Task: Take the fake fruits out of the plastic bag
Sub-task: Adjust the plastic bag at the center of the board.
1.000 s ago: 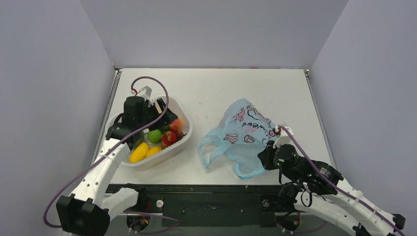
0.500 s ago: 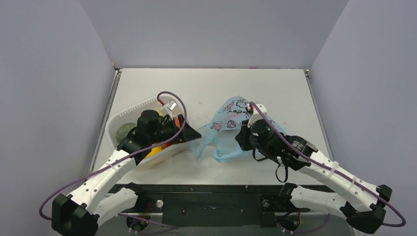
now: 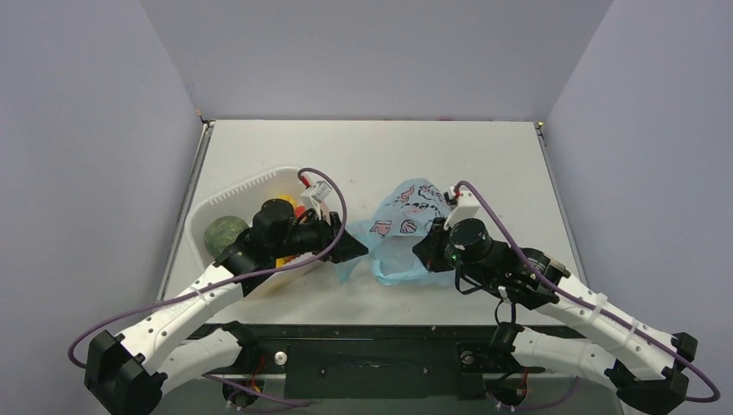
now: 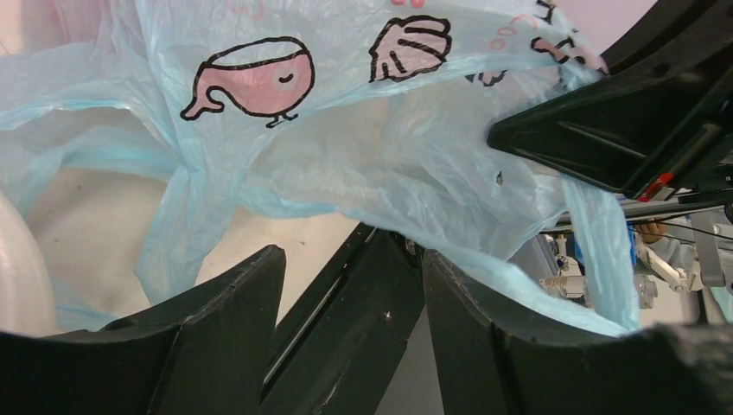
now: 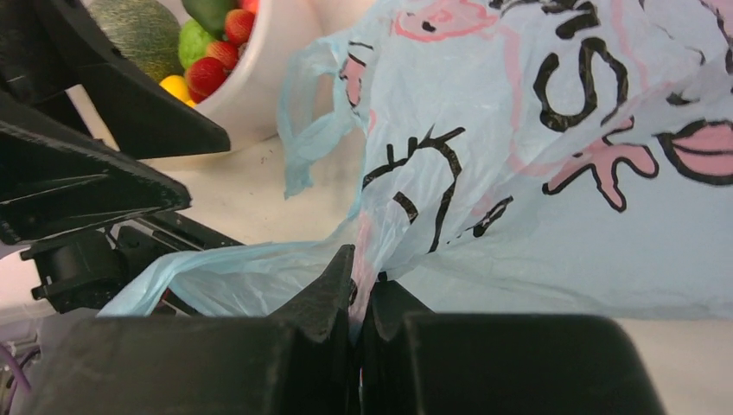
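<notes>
So your right hand (image 5: 361, 298) was clenched on the plastic bag (image 5: 553, 173) on the table (image 3: 484, 156), and your left hand (image 4: 350, 258) hung released at its loose edge. Fake fruits (image 5: 207, 76) sat in the white tub (image 5: 277, 69). Looked like the bag-opening step to me; next you'd want to pinch that edge and spread it.

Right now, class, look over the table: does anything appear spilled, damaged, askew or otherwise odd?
Nothing is spilled or damaged. Only the plastic bag looks untidy: it is crumpled, with one edge pinched in the shut right end effector and a loop handle trailing towards the white tub, where fruits lie.
</notes>
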You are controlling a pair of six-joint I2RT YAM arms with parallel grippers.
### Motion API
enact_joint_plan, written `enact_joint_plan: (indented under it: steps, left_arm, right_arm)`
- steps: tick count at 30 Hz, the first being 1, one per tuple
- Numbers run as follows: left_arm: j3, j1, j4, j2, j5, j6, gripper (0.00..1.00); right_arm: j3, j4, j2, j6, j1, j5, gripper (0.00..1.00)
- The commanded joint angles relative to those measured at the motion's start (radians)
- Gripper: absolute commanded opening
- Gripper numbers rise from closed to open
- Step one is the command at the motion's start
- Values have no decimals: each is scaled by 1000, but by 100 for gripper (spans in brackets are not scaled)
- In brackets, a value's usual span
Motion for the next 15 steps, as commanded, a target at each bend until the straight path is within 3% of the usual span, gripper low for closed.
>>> enact_joint_plan:
  steps: [1, 6, 15]
  left_arm:
    - [-8, -55, 100, 27, -33, 23, 57]
    - [-15, -193, 177, 116, -150, 20, 52]
    - [-65, -331, 437, 295, -517, 3, 42]
  right_arm:
    - [-48, -64, -37, 131, 10, 75, 0]
    - [-95, -108, -54, 183, 22, 68, 0]
    - [-64, -107, -38, 121, 37, 30, 0]
